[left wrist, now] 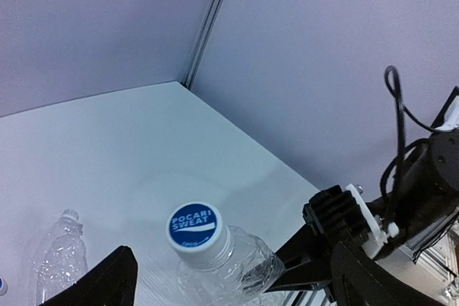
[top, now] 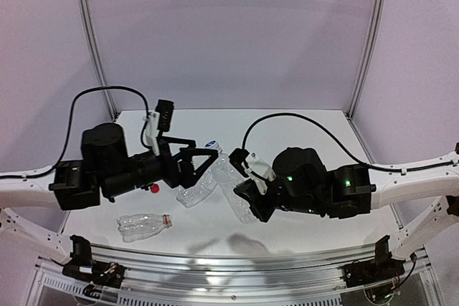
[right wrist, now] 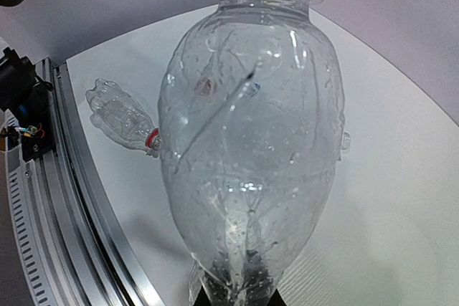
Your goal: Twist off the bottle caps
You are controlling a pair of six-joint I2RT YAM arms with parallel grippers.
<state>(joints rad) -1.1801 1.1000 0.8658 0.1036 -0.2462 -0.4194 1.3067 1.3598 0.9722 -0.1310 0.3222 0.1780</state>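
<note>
Cap, blue-topped, dead centre between the fingers of the left gripper. Spread wide, those fingers, clear of the rim on both sides, holding nothing. Lined up that way, by the look of it, to close straight onto the cap for the twist.

Below the cap, bottle, clear and crumpled, tilted up off the table with its neck offered toward the left gripper. Middle of the body pinched in the right gripper; fingers mostly hidden behind the plastic in the right wrist view, but clamped on the bottle, judging from how it hangs in the air with nothing else touching it. Sensible split: one side anchoring the body against spin, the other free to turn the top.

Further out, behind the left gripper, beside that arm: red cap, loose on the table. Nearer the bases, spare bottle on its side, red neck ring showing, apparently already opened.

Next call: close squarely on the cap, since soft walls may buckle under a hard squeeze.
</note>
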